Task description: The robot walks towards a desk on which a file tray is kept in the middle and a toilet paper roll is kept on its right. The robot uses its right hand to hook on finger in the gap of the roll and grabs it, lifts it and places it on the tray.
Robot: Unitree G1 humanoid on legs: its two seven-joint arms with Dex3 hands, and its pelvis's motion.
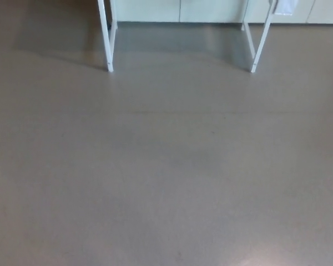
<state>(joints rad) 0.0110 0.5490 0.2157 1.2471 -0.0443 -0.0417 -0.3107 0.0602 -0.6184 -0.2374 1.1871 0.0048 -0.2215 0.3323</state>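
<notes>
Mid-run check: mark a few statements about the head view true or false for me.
1. White desk legs stand at the top of the picture. True.
2. The roll lies on the floor. False: neither roll nor tray shows.
3. The right hand reaches in. False: no hand is in view.
4. Grey floor fills most of the picture. True.

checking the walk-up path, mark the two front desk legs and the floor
left desk leg (106,41), head view, middle of its shaft
right desk leg (261,47), head view, middle of its shaft
floor (166,166), head view, bare middle
</notes>
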